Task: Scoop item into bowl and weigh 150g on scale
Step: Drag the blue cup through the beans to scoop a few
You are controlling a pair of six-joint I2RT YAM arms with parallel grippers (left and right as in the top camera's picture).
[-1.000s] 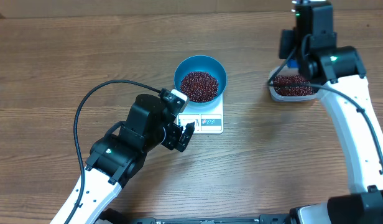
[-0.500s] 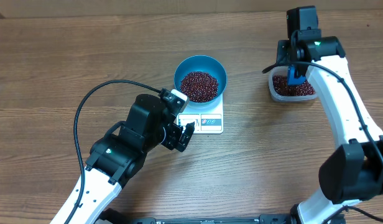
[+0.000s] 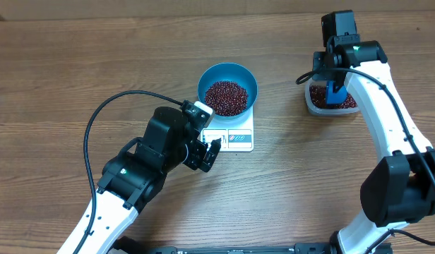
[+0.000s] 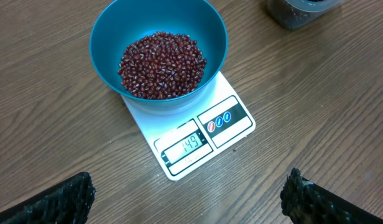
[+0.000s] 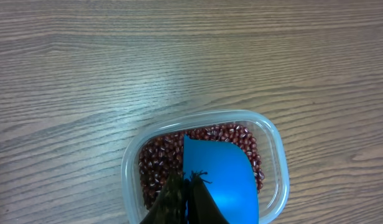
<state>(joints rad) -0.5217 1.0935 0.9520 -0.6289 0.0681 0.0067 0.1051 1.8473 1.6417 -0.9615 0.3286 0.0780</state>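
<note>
Beans point(image 3: 226, 97) fill the blue bowl point(image 3: 228, 68), which sits on the scale point(image 3: 235, 139) at mid-table in your overhead view. Your left gripper point(image 3: 210, 156) stands just near-left of the scale. Your right gripper point(image 3: 335, 90) is over the tub point(image 3: 313, 104) at far right.

Left wrist: jaws spread wide with nothing between them, and the scale's display reads 149.

Right wrist: jaws pinched on the blue scoop point(image 5: 219, 180), which lies over the tub's own beans.
</note>
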